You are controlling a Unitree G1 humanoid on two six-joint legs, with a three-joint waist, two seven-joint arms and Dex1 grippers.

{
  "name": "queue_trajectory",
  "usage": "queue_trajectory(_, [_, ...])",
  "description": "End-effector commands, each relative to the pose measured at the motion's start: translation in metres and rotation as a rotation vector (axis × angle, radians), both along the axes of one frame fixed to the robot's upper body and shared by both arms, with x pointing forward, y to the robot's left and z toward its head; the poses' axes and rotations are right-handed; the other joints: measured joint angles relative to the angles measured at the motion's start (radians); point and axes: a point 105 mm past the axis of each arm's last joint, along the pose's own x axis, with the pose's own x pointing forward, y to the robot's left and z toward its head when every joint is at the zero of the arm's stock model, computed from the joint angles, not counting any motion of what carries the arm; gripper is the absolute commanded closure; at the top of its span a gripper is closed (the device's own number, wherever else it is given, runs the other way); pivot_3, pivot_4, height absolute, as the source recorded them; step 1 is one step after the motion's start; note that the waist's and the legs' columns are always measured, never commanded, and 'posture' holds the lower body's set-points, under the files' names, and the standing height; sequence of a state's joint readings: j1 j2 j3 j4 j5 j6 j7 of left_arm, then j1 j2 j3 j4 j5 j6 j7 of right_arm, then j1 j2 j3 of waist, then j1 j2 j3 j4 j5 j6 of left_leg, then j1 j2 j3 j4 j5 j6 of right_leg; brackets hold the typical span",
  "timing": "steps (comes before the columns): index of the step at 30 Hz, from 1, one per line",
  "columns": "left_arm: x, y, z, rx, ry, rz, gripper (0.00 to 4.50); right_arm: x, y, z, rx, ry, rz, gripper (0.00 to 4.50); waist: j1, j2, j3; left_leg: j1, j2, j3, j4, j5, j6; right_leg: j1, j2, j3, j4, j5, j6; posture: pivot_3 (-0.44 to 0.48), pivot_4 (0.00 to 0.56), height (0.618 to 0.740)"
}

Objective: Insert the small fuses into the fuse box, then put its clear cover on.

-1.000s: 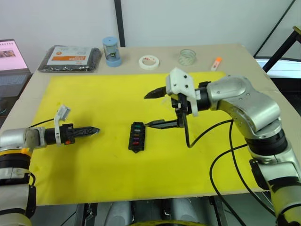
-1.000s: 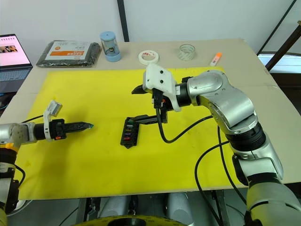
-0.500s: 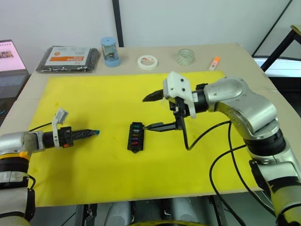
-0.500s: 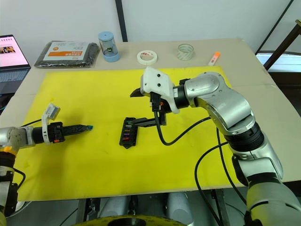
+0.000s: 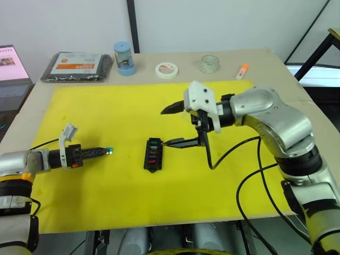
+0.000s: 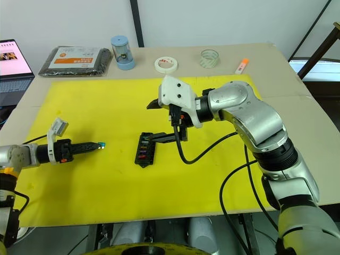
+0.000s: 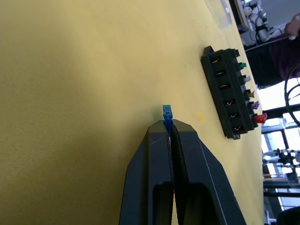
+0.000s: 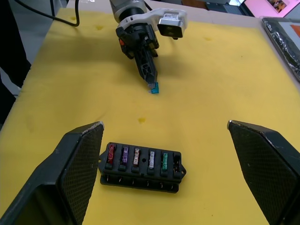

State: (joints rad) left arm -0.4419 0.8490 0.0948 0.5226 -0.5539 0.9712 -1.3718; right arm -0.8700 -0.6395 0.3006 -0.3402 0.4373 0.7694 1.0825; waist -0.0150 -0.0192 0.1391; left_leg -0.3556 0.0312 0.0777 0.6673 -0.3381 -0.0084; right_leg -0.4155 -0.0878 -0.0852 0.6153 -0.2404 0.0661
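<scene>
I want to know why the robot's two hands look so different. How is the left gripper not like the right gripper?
The left gripper is pinched shut on a tiny teal fuse; the right gripper is spread wide open and holds nothing. The left gripper sits out over the yellow mat, away from the fuse box; the right gripper hangs well above the table. Both have two black fingers.

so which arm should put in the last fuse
Probably right: the left gripper is already shut on the teal fuse, to hand it over. The right gripper hangs open over the fuse box, whose end slot is empty.
</scene>
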Motion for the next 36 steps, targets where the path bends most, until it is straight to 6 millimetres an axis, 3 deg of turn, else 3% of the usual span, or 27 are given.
queue_trajectory(1, [0.002,-0.004,0.013,0.009,-0.098,-0.037,4.48,-0.002,0.002,0.008,0.015,-0.037,0.019,0.00,0.000,0.000,0.000,0.000,0.000,0.000,0.000,0.000,0.000,0.000,0.000,0.000,0.000,0.000,0.000,0.000,0.150,0.740])
queue_trajectory(4, [0.010,-0.020,0.039,0.013,-0.292,-0.099,4.48,-0.003,0.001,0.007,0.008,-0.015,0.010,0.00,0.004,0.000,0.000,-0.001,0.000,0.000,0.000,0.000,0.000,0.000,0.000,0.000,0.000,0.000,0.000,0.000,0.150,0.740])
queue_trajectory(6, [0.018,-0.041,0.067,-0.019,-0.446,-0.138,4.48,-0.003,-0.003,0.005,-0.008,0.055,-0.017,0.00,0.008,0.000,0.000,-0.001,0.000,-0.001,0.000,0.000,0.000,0.000,-0.001,0.000,0.000,0.000,0.000,0.000,0.150,0.740])
queue_trajectory(9, [0.012,-0.080,0.108,-0.067,-0.634,-0.254,4.48,-0.003,-0.009,0.006,-0.003,0.154,-0.065,0.00,0.014,-0.001,0.000,-0.002,0.000,-0.002,0.001,0.000,0.000,0.000,-0.002,0.000,0.000,0.000,0.000,0.000,0.150,0.740])
queue_trajectory(12, [0.000,-0.114,0.132,-0.042,-0.802,-0.369,4.48,-0.002,-0.016,0.024,0.073,0.284,-0.124,0.00,0.007,0.000,0.000,-0.002,-0.001,-0.001,0.001,0.000,0.000,0.001,-0.003,0.000,-0.001,0.000,0.000,0.000,0.150,0.740])
queue_trajectory(14, [-0.006,-0.125,0.140,-0.034,-0.862,-0.417,4.48,-0.003,-0.018,0.034,0.108,0.361,-0.142,0.00,-0.001,0.000,0.000,-0.001,0.000,-0.001,0.001,0.000,0.000,0.001,-0.003,0.000,0.000,0.000,0.000,0.000,0.150,0.740])
queue_trajectory(19, [-0.011,-0.147,0.153,-0.048,-0.962,-0.484,4.48,-0.009,-0.025,0.058,0.180,0.486,-0.147,0.00,0.002,0.000,0.000,0.000,0.001,-0.001,0.000,0.000,-0.001,0.001,0.002,0.000,0.000,0.000,0.000,0.000,0.150,0.740])
queue_trajectory(22, [-0.011,-0.157,0.153,-0.052,-0.987,-0.511,4.48,-0.007,-0.025,0.059,0.181,0.503,-0.181,0.00,0.004,0.000,0.000,0.000,0.000,-0.001,0.000,0.000,-0.001,0.001,0.001,0.000,0.000,0.000,0.000,0.000,0.150,0.740])
queue_trajectory(25, [-0.011,-0.164,0.152,-0.059,-0.999,-0.525,4.50,-0.008,-0.022,0.057,0.176,0.506,-0.190,0.64,0.004,0.000,0.000,-0.001,0.000,-0.001,0.000,0.000,0.000,0.001,0.000,0.000,-0.001,0.000,0.000,0.000,0.150,0.740])
queue_trajectory(29, [-0.012,-0.167,0.153,-0.063,-1.007,-0.538,4.50,-0.008,-0.020,0.057,0.180,0.503,-0.193,2.00,0.003,0.000,0.000,-0.001,0.000,-0.001,0.000,0.000,0.000,0.001,0.000,0.000,-0.001,0.000,0.000,0.000,0.150,0.740])
queue_trajectory(36, [-0.010,-0.164,0.156,-0.061,-1.013,-0.527,4.50,-0.007,-0.019,0.055,0.170,0.488,-0.204,2.00,0.003,0.000,0.000,-0.001,0.000,-0.002,0.000,0.000,0.000,0.001,0.000,0.000,-0.001,0.000,0.000,0.000,0.150,0.740])
